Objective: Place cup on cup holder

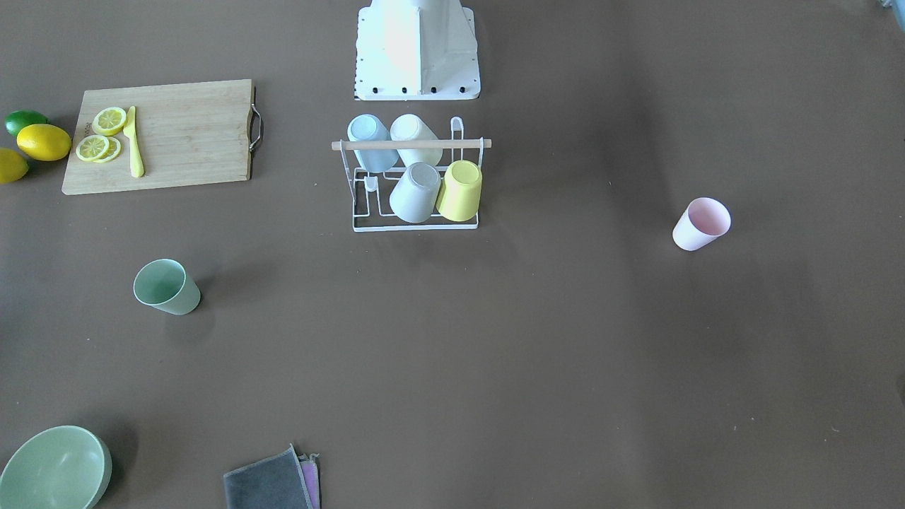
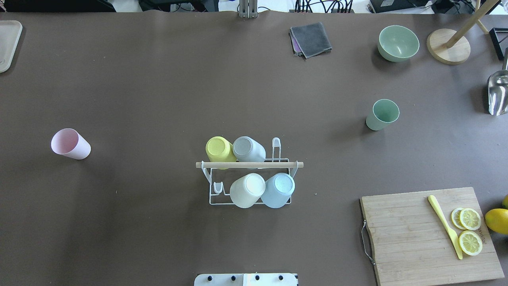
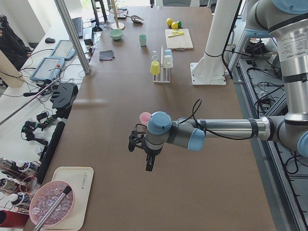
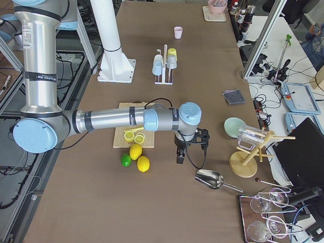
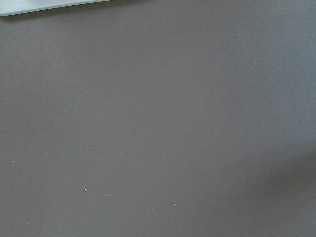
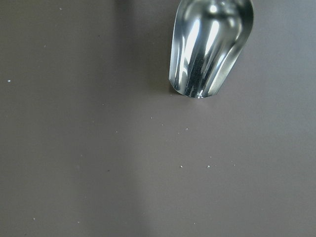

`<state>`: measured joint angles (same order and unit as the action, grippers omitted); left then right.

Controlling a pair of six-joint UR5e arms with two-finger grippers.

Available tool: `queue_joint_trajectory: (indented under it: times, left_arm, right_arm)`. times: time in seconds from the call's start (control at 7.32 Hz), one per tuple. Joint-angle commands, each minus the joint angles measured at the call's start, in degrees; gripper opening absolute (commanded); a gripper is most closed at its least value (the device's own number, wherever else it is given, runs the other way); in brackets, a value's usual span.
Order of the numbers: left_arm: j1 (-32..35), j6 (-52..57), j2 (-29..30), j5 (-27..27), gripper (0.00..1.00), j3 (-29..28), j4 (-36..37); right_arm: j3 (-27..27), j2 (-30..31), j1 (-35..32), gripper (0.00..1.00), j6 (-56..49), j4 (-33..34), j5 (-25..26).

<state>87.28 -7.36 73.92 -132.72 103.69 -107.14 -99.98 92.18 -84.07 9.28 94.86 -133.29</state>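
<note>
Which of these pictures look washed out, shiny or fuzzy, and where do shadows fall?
Front-facing view: the robot base is washed out to near white, and broad soft shadows band the table. Right wrist view: the metal scoop carries bright streaks of glare and looks slightly soft. Left wrist view: almost only bare table, with a dim shadow at lower right.

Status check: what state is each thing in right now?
Cup holder, four inverted cups on it, two pegs free.
Pink cup, upright on the table, empty.
Green cup, upright on the table, empty.
Left tool, over bare table, open or shut unclear.
Right tool, by the metal scoop, open or shut unclear.
</note>
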Motion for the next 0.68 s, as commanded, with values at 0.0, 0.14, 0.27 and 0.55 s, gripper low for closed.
queue_joint_trajectory:
  times: [0.0, 0.14, 0.27, 0.55]
  left_arm:
    - [0.0, -0.02, -0.01, 0.0, 0.99, -0.06, 0.0]
    - [0.0, -0.02, -0.01, 0.0, 0.99, -0.07, 0.0]
    - [0.0, 0.06, -0.01, 0.0, 0.99, -0.15, 0.0]
    - [0.0, -0.02, 0.08, 0.0, 0.99, 0.11, 0.0]
  right_arm:
    - [-0.39, 0.63, 0.74, 1.0, -1.88, 0.07, -0.47]
    - [-0.47, 0.63, 0.92, 1.0, -2.07, 0.07, -1.35]
    - [-1.35, 0.46, 1.27, 1.0, -3.21, 0.24, -2.23]
    - [-3.54, -1.81, 7.21, 1.0, -3.39, 0.77, -1.71]
